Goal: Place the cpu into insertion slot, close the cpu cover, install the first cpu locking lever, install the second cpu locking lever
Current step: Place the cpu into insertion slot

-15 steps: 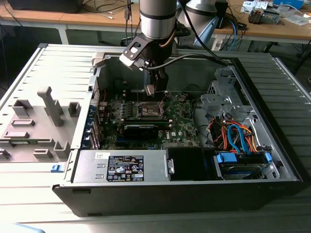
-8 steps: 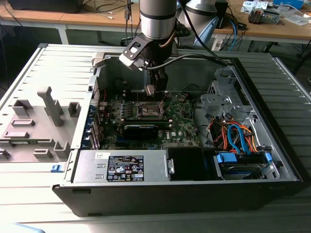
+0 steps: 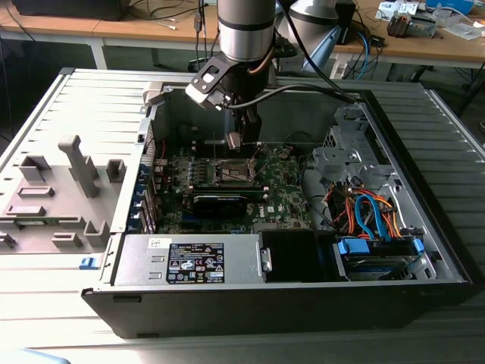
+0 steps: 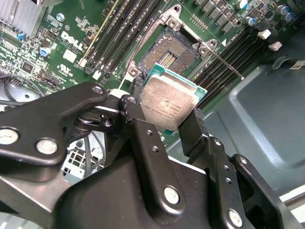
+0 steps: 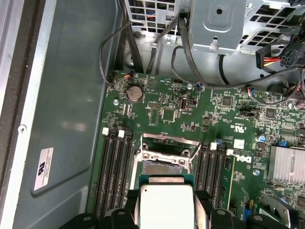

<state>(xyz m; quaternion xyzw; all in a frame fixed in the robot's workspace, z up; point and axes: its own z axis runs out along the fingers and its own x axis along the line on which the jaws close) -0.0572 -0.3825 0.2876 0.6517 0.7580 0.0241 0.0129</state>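
Pointing down, jaws pinch the cpu [image 4: 169, 102] above the insertion slot [image 4: 167, 56]

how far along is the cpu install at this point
Done: the hand has the cpu clamped by its edges. In hand: the chip hangs above the insertion slot, not seated. Not yet done: the slot's contacts lie bare, the cpu cover isn't closed over it, and a locking lever sticks out unlatched.

Wooden workbenches [image 3: 151, 29] behind, cluttered with cables [image 3: 170, 11]; grey slatted table [image 3: 455, 136] in front.
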